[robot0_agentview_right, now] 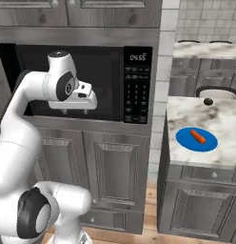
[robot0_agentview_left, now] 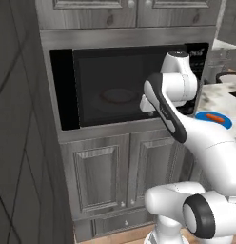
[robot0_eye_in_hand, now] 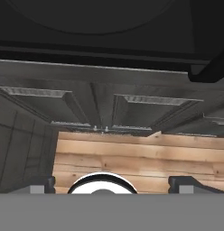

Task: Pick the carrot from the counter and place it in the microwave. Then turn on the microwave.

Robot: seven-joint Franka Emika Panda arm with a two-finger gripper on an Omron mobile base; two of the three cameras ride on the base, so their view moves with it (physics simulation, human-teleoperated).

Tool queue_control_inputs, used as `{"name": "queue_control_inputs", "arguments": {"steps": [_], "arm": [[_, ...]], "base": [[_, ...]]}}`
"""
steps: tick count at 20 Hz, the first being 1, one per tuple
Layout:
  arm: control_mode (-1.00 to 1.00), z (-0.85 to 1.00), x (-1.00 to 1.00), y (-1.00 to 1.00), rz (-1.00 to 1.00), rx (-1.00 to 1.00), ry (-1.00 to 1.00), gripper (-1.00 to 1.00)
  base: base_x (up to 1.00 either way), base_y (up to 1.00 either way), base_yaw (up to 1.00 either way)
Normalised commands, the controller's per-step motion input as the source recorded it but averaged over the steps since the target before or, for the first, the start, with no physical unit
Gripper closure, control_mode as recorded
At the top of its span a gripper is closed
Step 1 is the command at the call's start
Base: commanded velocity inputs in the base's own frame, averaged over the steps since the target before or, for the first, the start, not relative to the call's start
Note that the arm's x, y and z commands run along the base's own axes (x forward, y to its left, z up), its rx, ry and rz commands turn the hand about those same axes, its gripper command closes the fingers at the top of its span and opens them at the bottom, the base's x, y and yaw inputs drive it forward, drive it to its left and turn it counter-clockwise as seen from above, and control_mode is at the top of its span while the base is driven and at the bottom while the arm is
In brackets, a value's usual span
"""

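The carrot (robot0_agentview_right: 198,137) is a short orange stick lying on a round blue plate (robot0_agentview_right: 208,143) on the marble counter (robot0_agentview_right: 186,112), to the right of the microwave. It also shows at the right edge of the left base view, carrot (robot0_agentview_left: 215,117) on the plate (robot0_agentview_left: 227,123). The black microwave (robot0_agentview_right: 110,71) is built into grey cabinets, with its keypad (robot0_agentview_right: 137,90) on the right and a round turntable (robot0_agentview_left: 117,95) dimly seen inside. My gripper (robot0_agentview_right: 75,112) hangs in front of the microwave's lower edge, fingers pointing down, open and holding nothing, well left of the carrot. The fingertips (robot0_eye_in_hand: 41,184) stand wide apart.
Grey cabinet doors (robot0_agentview_right: 115,167) sit under the microwave, above a wooden floor (robot0_eye_in_hand: 132,158). A dark tiled wall (robot0_agentview_left: 20,143) closes off the left side. A small dark knob-like object (robot0_agentview_right: 208,101) and a dark round rim (robot0_agentview_right: 217,90) lie at the counter's back.
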Motion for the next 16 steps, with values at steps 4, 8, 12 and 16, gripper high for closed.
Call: {"name": "queue_control_inputs", "arguments": {"steps": [4, 8, 12, 16], "arm": [[1.00, 0.00, 0.00, 0.00, 0.00, 0.00, 0.00, -1.00], [1.00, 0.00, 0.00, 0.00, 0.00, 0.00, 0.00, -1.00], [1.00, 0.00, 0.00, 0.00, 0.00, 0.00, 0.00, -1.00], [1.00, 0.00, 0.00, 0.00, 0.00, 0.00, 0.00, -1.00]], "base": [[-0.20, -0.42, -0.05], [-0.16, -0.40, -0.05], [-0.14, -0.41, -0.04], [-0.12, -0.39, -0.04]]}}
